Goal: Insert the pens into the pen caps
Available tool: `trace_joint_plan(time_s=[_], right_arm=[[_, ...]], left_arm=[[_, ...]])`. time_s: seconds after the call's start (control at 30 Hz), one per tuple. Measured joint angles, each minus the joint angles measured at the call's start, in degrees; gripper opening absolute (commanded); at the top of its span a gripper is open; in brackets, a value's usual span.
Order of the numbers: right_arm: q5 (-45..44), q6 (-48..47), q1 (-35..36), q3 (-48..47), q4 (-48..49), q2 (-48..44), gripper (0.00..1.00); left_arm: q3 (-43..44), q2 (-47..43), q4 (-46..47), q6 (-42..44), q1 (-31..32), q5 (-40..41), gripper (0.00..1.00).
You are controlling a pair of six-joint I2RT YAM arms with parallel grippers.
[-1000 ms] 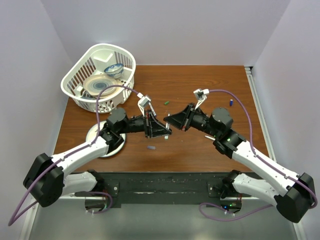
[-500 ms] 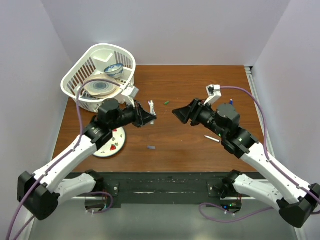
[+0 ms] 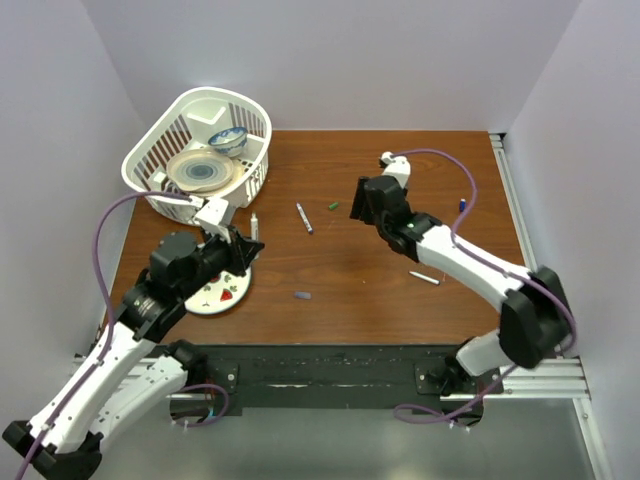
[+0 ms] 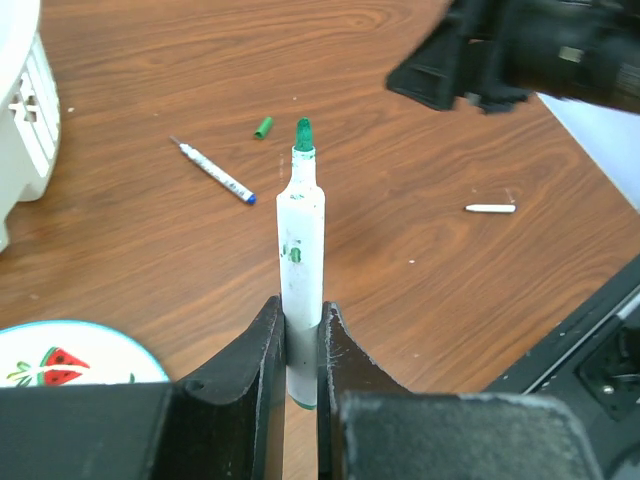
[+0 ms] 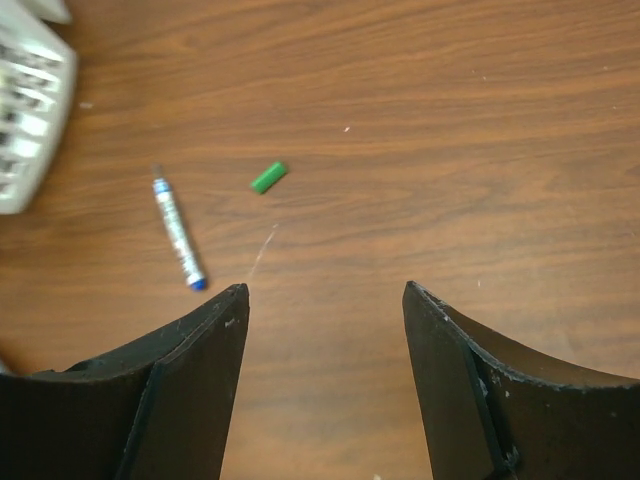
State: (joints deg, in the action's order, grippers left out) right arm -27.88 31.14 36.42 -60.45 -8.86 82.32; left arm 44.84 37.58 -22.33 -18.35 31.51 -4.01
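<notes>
The left tool (image 4: 300,335) pinches a thin white marker pen with a green tip (image 4: 301,230), its tip pointing out beyond the fingers. The right tool (image 5: 325,300) hangs spread wide over the brown wooden bench (image 5: 450,120). In its view, a stubby green plastic cap (image 5: 268,177) lies at two o'clock from a white blue-tipped pen (image 5: 178,235).

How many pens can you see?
3. A green-tipped white marker pen stands gripped in the left pincer; a blue-tipped white pen lies on the brown wooden table near the small green cap; a third white pen lies near the right arm.
</notes>
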Motion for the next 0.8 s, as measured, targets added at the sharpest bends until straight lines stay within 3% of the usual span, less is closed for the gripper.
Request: trace_joint_plan(time_s=[0.2,0.43,0.8], right_arm=[[0.0,2.4,-1.5,-12.7,-1.2,18.7,0.7],[-1.4,7.1,-1.7,-27.0,-4.3,34.2,0.64],[-1.6,12.0,-2.5,-37.3,-8.6,46.4,0.56]], left_arm=[[-2.9,-3.9,-0.1,1.8,0.0,-0.2,0.0],[-3.5,-3.7,0.0,3.0,0.0,-1.9,0.0],[-3.5,-4.1,0.0,3.0,0.0,-2.7,0.0]])
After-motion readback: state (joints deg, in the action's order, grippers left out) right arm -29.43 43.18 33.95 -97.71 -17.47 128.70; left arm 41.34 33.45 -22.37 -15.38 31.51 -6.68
